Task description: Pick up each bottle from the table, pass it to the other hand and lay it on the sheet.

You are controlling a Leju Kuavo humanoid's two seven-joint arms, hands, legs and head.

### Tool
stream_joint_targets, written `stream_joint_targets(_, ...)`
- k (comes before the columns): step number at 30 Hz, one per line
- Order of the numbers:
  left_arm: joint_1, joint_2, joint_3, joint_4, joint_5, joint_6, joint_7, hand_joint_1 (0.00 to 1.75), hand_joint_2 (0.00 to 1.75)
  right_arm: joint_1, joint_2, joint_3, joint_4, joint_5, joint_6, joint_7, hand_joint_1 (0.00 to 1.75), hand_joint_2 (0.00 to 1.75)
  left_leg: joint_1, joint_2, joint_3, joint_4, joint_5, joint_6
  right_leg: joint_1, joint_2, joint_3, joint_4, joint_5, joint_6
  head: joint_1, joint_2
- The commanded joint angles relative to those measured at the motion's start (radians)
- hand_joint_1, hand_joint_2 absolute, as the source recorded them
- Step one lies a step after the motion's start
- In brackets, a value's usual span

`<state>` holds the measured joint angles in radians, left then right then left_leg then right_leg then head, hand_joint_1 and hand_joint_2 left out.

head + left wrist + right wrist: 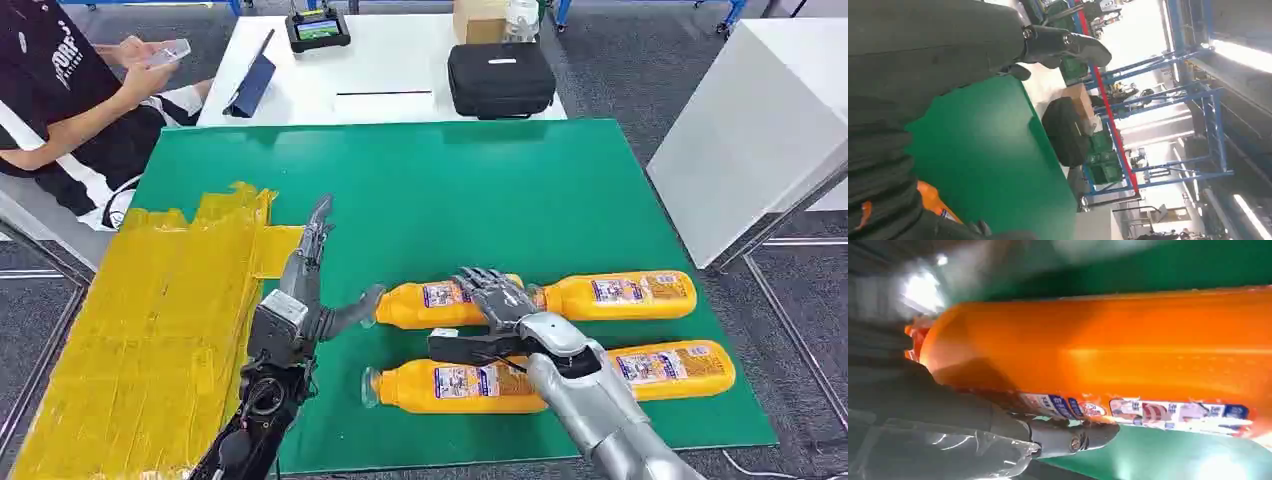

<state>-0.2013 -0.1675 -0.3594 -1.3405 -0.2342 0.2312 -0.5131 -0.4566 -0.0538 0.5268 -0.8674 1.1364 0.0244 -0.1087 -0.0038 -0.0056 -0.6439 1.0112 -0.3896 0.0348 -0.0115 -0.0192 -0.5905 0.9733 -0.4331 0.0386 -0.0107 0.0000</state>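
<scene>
Four orange bottles lie on their sides on the green bench (560, 180), in two rows of two. In the far row are the far left bottle (430, 303) and the far right bottle (625, 294); nearer the robot are the near left bottle (450, 386) and the near right bottle (680, 368). The right hand (495, 297) rests over the middle of the far row, its fingers draped on the far left bottle; the right wrist view, blurred, shows an orange bottle (1108, 355) against the thumb (1068, 437), but the hand is open, not gripping it. The left hand (315, 290) hovers with its fingers spread, holding nothing, beside the yellow sheet (150, 330). A black case (500, 78) sits on the white table beyond, and a person (70, 100) sits at far left with a phone.
</scene>
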Motion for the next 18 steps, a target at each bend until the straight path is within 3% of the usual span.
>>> stream_joint_targets(1,-0.043,0.004,-0.005,0.078,0.011,-0.003,0.010,0.00,1.75,-0.023,0.013,0.031,0.207,0.042,-0.070,0.079,0.02,1.75,0.000,-0.002,0.004,-0.001,0.000,-0.001,0.000,-0.001,0.005,-0.002,-0.001,-0.001,0.000,0.000)
stream_joint_targets(5,-0.039,0.005,-0.005,0.079,0.011,-0.002,0.010,0.00,1.75,-0.019,0.015,0.032,0.203,0.049,-0.083,0.083,0.02,1.75,0.001,-0.001,0.005,-0.001,0.000,-0.001,0.001,0.000,0.008,-0.002,0.000,-0.001,0.000,0.000)
stream_joint_targets(6,-0.039,0.005,-0.005,0.079,0.011,-0.002,0.010,0.00,1.75,-0.019,0.015,0.032,0.203,0.049,-0.083,0.083,0.35,1.75,0.001,-0.001,0.006,-0.002,0.000,-0.002,0.001,0.000,0.010,-0.003,-0.001,-0.001,0.000,0.000)
stream_joint_targets(7,-0.035,0.008,-0.007,0.077,0.011,-0.003,0.010,0.00,1.75,-0.012,0.015,0.025,0.192,0.055,-0.098,0.090,1.41,1.75,0.000,-0.001,0.006,-0.002,0.000,-0.002,0.000,0.000,0.009,-0.002,0.000,-0.001,0.000,0.000)
stream_joint_targets(9,-0.031,0.011,-0.008,0.079,0.010,-0.002,0.009,0.00,1.75,-0.006,0.014,0.020,0.184,0.068,-0.115,0.100,1.36,1.75,0.000,-0.001,0.007,-0.002,0.000,-0.002,0.001,-0.001,0.010,-0.002,0.000,-0.001,0.000,0.000)
stream_joint_targets(14,-0.028,0.013,-0.011,0.082,0.009,-0.001,0.004,0.00,1.75,0.019,0.009,0.007,0.140,0.107,-0.176,0.086,1.59,1.75,0.001,-0.001,0.007,-0.001,0.000,-0.001,0.001,-0.001,0.010,-0.002,0.000,-0.001,0.000,0.000)
stream_joint_targets(18,-0.018,0.018,-0.010,0.066,0.009,-0.004,0.003,0.00,1.75,0.041,0.008,-0.022,0.081,0.115,-0.232,0.056,1.57,1.75,0.000,-0.001,0.008,-0.002,-0.001,-0.002,0.000,0.000,0.011,-0.003,-0.001,-0.001,0.000,0.000)
